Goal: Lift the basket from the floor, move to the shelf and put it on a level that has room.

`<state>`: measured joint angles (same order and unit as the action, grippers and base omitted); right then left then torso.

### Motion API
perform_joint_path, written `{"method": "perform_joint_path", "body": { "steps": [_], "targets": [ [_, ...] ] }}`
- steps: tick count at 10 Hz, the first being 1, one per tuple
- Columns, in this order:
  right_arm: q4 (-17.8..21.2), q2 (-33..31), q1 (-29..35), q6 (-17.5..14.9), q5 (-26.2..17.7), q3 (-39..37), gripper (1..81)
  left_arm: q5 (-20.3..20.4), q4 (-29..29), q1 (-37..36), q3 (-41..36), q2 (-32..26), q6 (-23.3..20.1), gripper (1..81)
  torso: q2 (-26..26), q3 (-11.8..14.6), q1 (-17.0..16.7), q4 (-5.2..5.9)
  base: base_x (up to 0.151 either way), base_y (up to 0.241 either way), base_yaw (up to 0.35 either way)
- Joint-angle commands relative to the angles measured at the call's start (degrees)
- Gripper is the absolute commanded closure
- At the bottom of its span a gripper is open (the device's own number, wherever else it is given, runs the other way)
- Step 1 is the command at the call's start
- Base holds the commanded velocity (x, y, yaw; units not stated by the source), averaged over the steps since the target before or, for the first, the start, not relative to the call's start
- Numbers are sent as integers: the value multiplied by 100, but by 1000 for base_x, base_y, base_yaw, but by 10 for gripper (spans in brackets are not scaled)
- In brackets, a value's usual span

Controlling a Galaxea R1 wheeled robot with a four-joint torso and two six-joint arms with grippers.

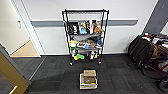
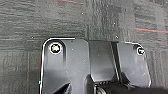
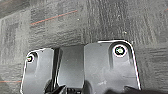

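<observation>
text: none legible | shelf [image 1: 85, 37] packets — too blurred

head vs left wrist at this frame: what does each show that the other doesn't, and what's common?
Head view alone: the shelf against the wall, its top level bare while the lower tiers are crowded, and the basket on the floor in front of it, brown boxes inside. A doorway with tan wood flooring sits at the left.

Left wrist view alone: thin red lines in the carpet, seen close, past the robot's dark plate.

Both: dark grey carpet tiles.
</observation>
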<state>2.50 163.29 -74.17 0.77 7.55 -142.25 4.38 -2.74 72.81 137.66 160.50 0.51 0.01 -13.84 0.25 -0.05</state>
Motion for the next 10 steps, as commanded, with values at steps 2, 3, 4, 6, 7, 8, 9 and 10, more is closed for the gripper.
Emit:
{"method": "perform_joint_path", "body": {
  "steps": [2,3,4,6,7,8,9,10],
  "targets": [
    [75,-84,337,2,-245,-21,10,-288,-7,-324,-28,-26,19,10,-1,0,0,0,153,0,0],
    [75,-84,327,2,-254,-30,10,-297,2,-324,-28,-18,19,10,-1,0,0,0,152,0,0],
    [66,-84,319,2,-262,-30,10,-297,2,-316,-28,-9,19,10,-1,0,0,0,152,0,0],
    [49,-57,292,2,-280,-30,10,-297,11,-298,-2,-9,19,10,-1,-2,2,0,152,0,0],
    [23,-49,266,-6,-280,-30,10,-297,11,-281,25,-9,19,10,-1,0,2,0,152,0,0],
    [31,-49,275,-6,-280,-30,10,-297,11,-281,33,-9,19,10,-1,0,2,0,148,0,0],
    [23,-49,275,-6,-289,-30,10,-297,2,-263,33,-18,19,10,-1,-2,2,0,142,0,0],
    [40,-40,258,-6,-289,-30,10,-297,11,-263,33,-18,19,10,-1,-2,5,0,142,0,0]
  ]
}}
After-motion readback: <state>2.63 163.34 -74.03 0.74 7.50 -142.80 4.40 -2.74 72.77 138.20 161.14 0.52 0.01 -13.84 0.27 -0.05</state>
